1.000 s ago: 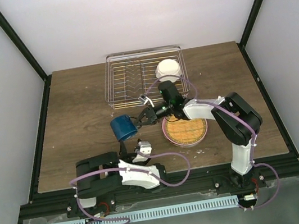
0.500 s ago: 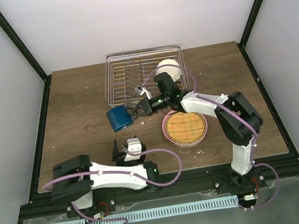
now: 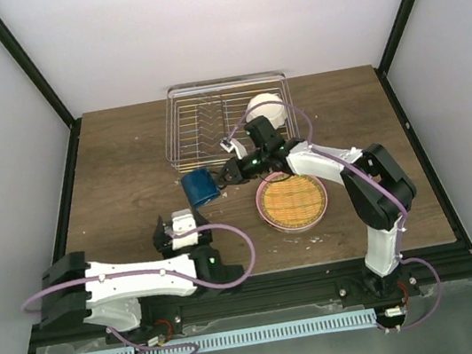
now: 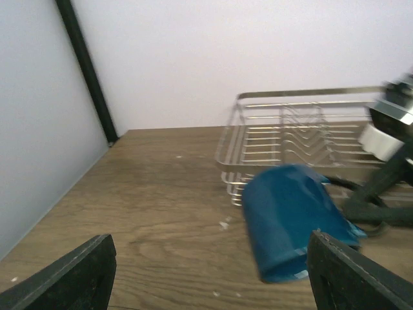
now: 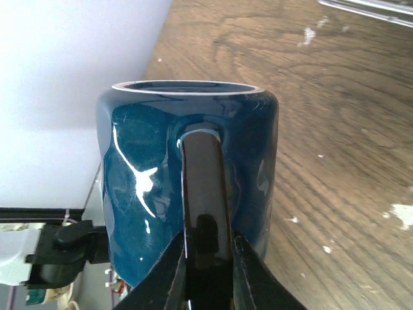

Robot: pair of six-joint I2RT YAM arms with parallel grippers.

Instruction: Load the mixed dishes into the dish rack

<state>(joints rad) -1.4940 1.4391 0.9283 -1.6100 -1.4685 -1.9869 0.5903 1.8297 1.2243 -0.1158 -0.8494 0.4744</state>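
Counting 1 item as loaded: small white scalloped bowl (image 3: 266, 109), seated at the right end of the dish rack (image 3: 223, 81). Outstanding, at least 3 items: dark blue mug (image 3: 197, 188), plus yellow-lime ribbed plate (image 3: 294, 201) stacked on pink plate (image 3: 262, 210), both on the counter (image 3: 121, 186) just in front of the rack's right half. A mint-green plate cannot be made out in any view. Progress judged early, roughly 1 of 5 pieces placed. Mug: tilted, just outside the rack's near-left corner, apparently clear of the counter, though no view settles that. Right hand (image 3: 223, 177): narrow, pinched on the mug's handle (image 5: 205, 194) with 1 finger either side, the mug's body hanging beyond the fingertips. Left hand (image 3: 176, 232): wide, holding nothing, high over the counter on the near side of the mug. In its wrist view the mug sits ahead of its 2 fingers (image 4: 77, 274) and toward the right one, apart from both. Remaining for the mug, as judged: a lift over the rack's near wall and a set-down among the prongs.
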